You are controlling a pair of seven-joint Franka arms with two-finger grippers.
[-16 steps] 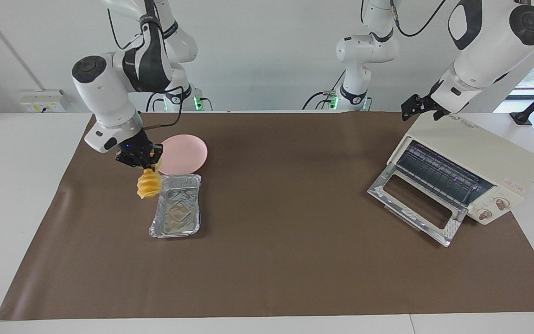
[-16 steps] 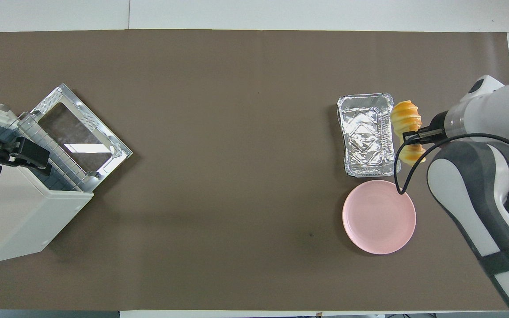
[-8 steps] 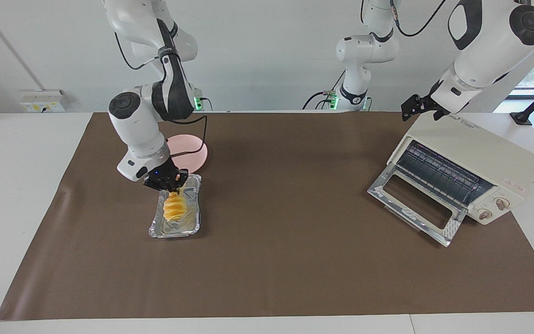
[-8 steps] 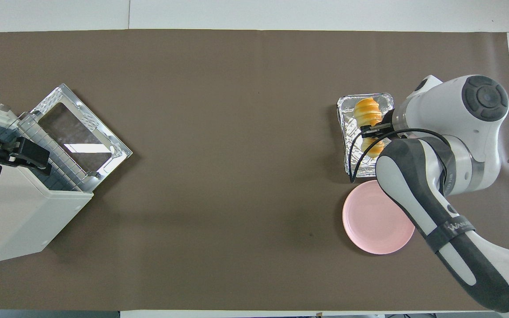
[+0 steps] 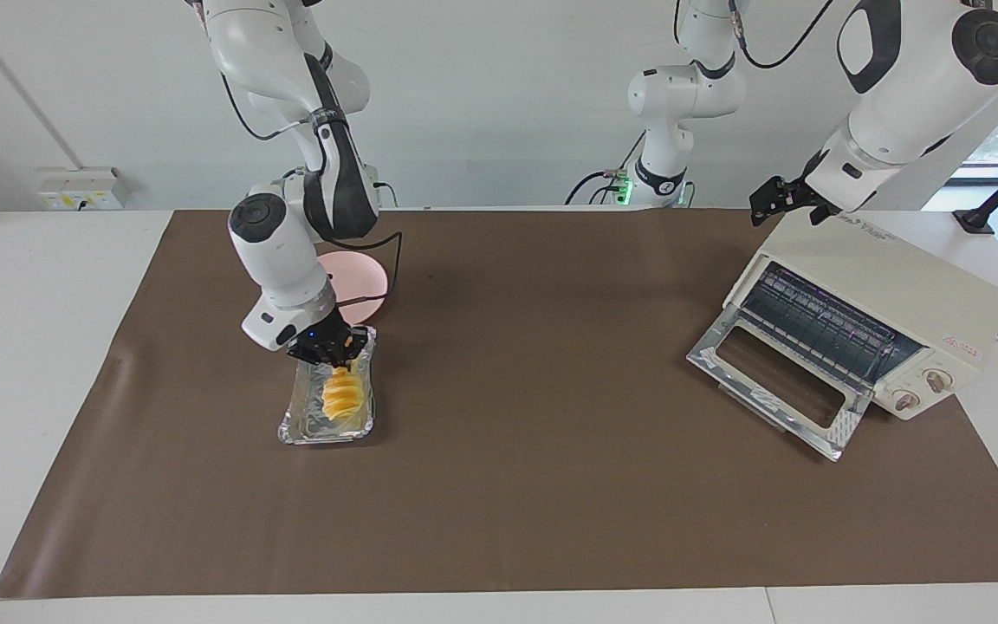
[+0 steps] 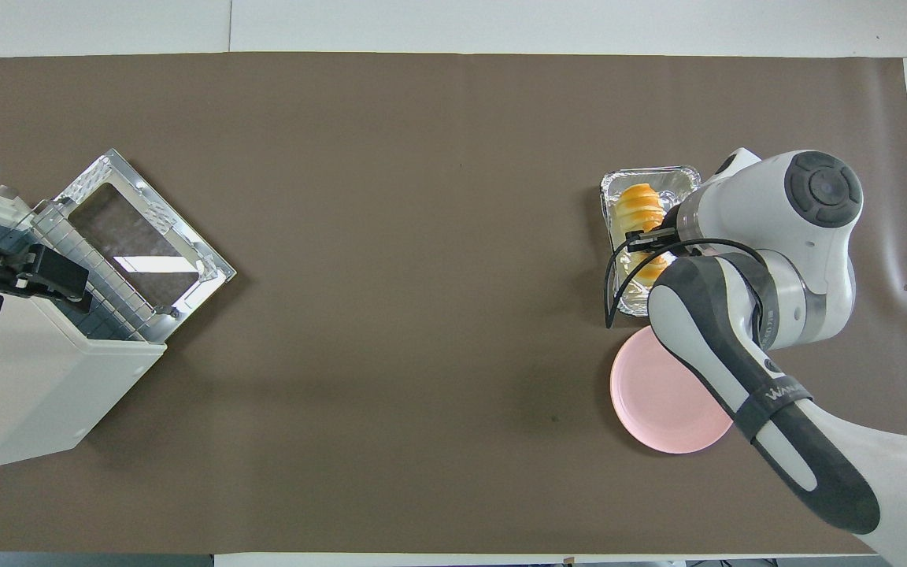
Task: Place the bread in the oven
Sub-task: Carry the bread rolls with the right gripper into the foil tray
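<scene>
While the right gripper [image 5: 328, 347] is clamped across the middle of the bread [image 5: 342, 394], the loaf is held roughly level in the crinkled foil tray [image 5: 294, 425], its underside at or just above the tray floor; I cannot tell whether it touches. The tray sits just beside the pink plate [image 5: 369, 276], which lies nearer the robots, at the right arm's end of the table. The toaster oven [image 5: 897, 299] stands well apart at the left arm's end, its glass door [image 5: 776, 381] dropped open and the wire rack [image 5: 819, 325] exposed. The left gripper [image 5: 778, 201] waits, open, over the oven's top corner. Judging by its ridged segments, the bread is probably light and soft, so a hard pinch could squash it; the hold across its middle carries it roughly level.
</scene>
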